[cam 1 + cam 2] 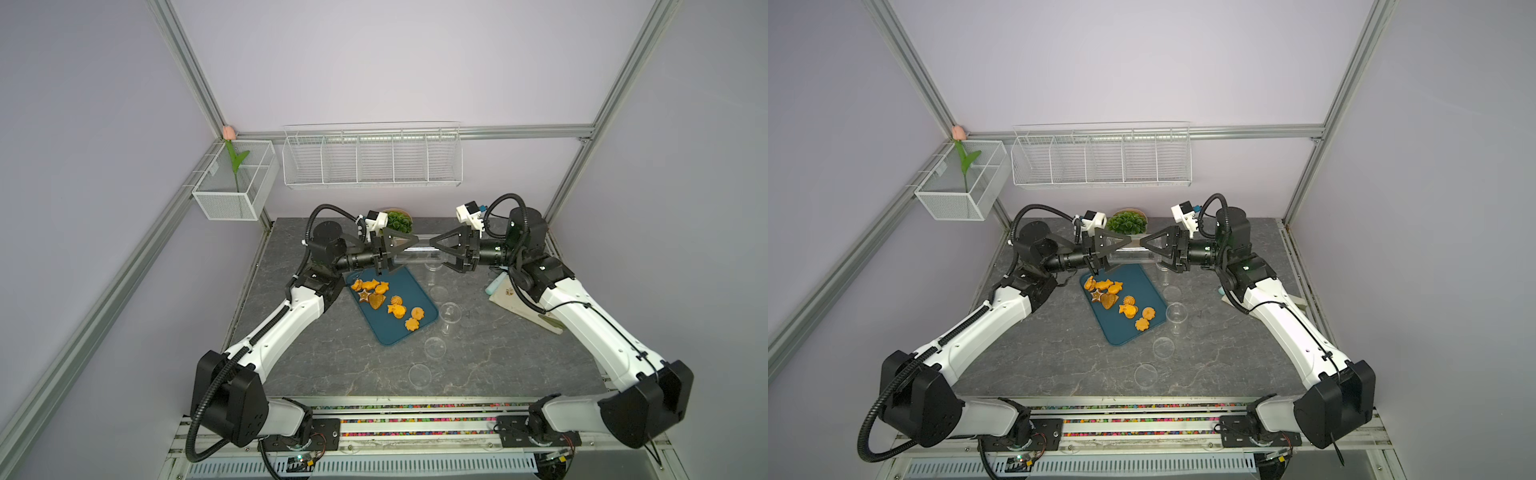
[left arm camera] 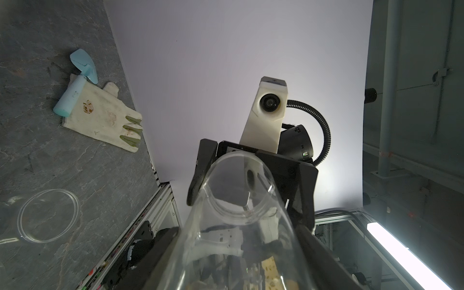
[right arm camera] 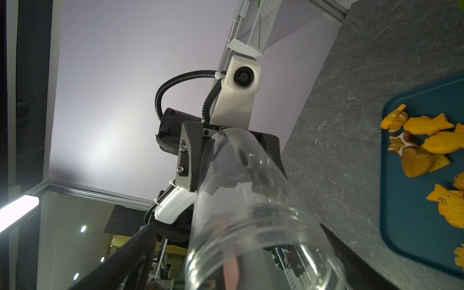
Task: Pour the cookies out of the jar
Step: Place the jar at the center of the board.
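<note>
Nine or ten cookies (image 1: pixel 377 301) lie spread over the blue tray (image 1: pixel 409 286). None shows inside the jar (image 1: pixel 419 255), which hangs level in the air above the tray's far end, between the two arms. The left jaws are closed on one end of it and carry it. The right jaws stand wide apart around the other end, not pinching it.

To my eye the pouring is done, and the step in hand is passing on or putting away the empty jar. Doing that well means one firm hold at all times. The left jaws should not loosen until the right ones have squeezed onto the wall, or the jar drops onto the cookies. The clear wall looks slick, so a grip just behind the mouth seems safer. If it goes down, it should land on the table (image 1: pixel 332 365) off the tray, clear of the see-through cups (image 1: pixel 451 311) just beside the tray.

From above, the gap at the right jaws is hard to judge. The right wrist view shows space between one jaw and the jar's wall, and the screw thread of the mouth at that end. Only the left wrist view shows a glove (image 2: pixel 100 120) and a pale blue trowel (image 2: pixel 75 82) whole; in both top views the right arm (image 1: pixel 582 316) partly hides them.
</note>
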Available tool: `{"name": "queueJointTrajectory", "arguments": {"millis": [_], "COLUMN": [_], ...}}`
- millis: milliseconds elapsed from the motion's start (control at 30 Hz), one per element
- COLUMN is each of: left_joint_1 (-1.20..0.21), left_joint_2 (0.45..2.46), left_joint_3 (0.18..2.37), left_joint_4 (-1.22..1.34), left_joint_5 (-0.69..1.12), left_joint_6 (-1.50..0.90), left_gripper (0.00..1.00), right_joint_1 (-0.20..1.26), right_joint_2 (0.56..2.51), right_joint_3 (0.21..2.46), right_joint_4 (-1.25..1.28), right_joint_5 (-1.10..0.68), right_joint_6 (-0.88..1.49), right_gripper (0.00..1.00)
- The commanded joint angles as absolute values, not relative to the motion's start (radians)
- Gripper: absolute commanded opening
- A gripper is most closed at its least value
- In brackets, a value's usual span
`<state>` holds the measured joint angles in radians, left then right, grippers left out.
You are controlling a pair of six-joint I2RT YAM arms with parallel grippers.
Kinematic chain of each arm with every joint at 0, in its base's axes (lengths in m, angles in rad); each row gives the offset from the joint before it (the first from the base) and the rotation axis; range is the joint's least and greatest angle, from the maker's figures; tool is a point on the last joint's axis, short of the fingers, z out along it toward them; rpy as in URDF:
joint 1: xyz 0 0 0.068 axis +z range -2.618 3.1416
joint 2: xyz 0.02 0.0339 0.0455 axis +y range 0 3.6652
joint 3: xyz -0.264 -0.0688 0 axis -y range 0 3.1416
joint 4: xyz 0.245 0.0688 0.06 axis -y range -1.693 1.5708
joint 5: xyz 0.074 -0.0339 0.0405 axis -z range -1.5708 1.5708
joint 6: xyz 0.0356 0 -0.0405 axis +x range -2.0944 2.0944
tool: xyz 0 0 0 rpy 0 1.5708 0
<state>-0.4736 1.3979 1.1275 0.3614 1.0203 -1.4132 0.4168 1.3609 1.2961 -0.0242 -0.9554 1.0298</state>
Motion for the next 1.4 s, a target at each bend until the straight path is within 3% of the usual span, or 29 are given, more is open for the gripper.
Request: {"name": "queueJointTrajectory", "arguments": {"millis": [0,133,567,1367], "left_joint_1": [-0.481,-0.481,-0.485,-0.486], "left_joint_2": [1.404,1.399,1.399,1.414], "left_joint_3": [1.155,1.152,1.156,1.166], "left_joint_4": [0.394,0.392,0.385,0.373], "left_joint_5": [1.039,1.036,1.032,1.04], "left_joint_6": [-1.433,-1.433,-1.431,-1.426], "left_gripper": [0.7,0.7,0.7,0.73], "right_joint_1": [0.42,0.42,0.42,0.417], "right_joint_2": [1.367,1.368,1.356,1.372], "right_joint_3": [1.307,1.291,1.281,1.287], "right_joint_4": [0.025,0.067,0.069,0.066], "right_joint_5": [-1.0,-1.009,-1.011,-1.011], "right_joint_6": [1.092,1.122,1.125,1.12], "right_gripper": [0.95,0.85,0.69,0.64]}}
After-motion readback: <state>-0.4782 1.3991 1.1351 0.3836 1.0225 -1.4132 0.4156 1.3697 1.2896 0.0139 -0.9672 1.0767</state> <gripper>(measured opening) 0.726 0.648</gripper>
